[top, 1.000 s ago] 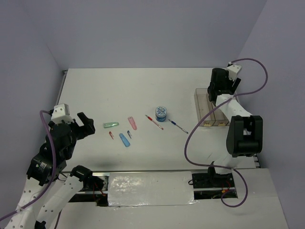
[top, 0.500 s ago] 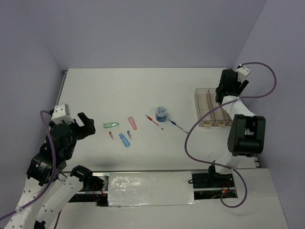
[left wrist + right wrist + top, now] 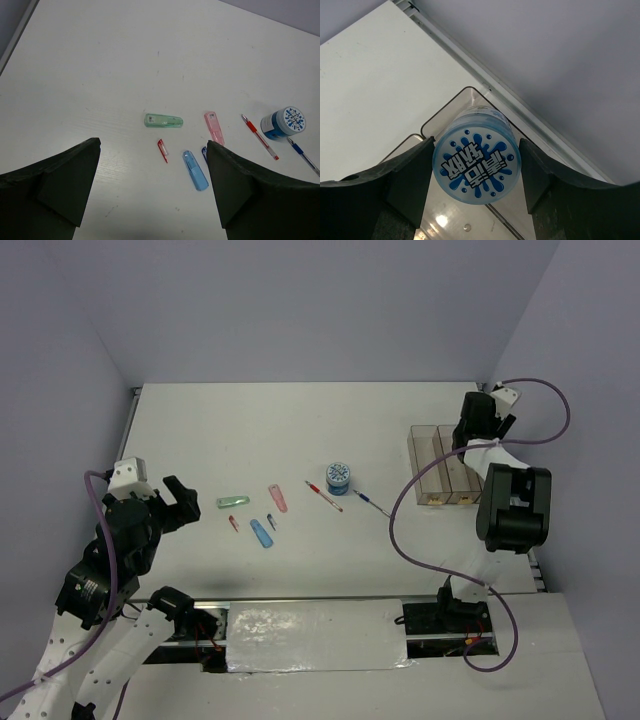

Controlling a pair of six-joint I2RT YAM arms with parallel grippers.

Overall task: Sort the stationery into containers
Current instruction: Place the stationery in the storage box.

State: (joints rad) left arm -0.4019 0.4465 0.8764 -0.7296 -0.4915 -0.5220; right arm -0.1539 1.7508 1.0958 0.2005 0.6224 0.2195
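My right gripper (image 3: 479, 426) is shut on a blue-and-white roll (image 3: 476, 165) and holds it above the far end of the rightmost clear bin (image 3: 441, 111). The three joined bins (image 3: 441, 472) stand at the right. A second roll (image 3: 339, 477), a red pen (image 3: 324, 496) and a blue pen (image 3: 373, 504) lie mid-table. Green (image 3: 163, 120), pink (image 3: 214, 127) and blue (image 3: 194, 169) oblong pieces, a red clip (image 3: 162, 150) and a blue clip (image 3: 204, 153) lie ahead of my left gripper (image 3: 152, 190), which is open, empty and above the table at the left.
The table's right edge rail (image 3: 520, 107) and the grey wall run just to the right of the bins. The right arm's purple cable (image 3: 405, 510) loops over the table near the blue pen. A metal strip (image 3: 315, 635) lies along the near edge.
My right gripper has moved down and slightly right with the roll, to over the rightmost bin's far end. The left arm has not moved.
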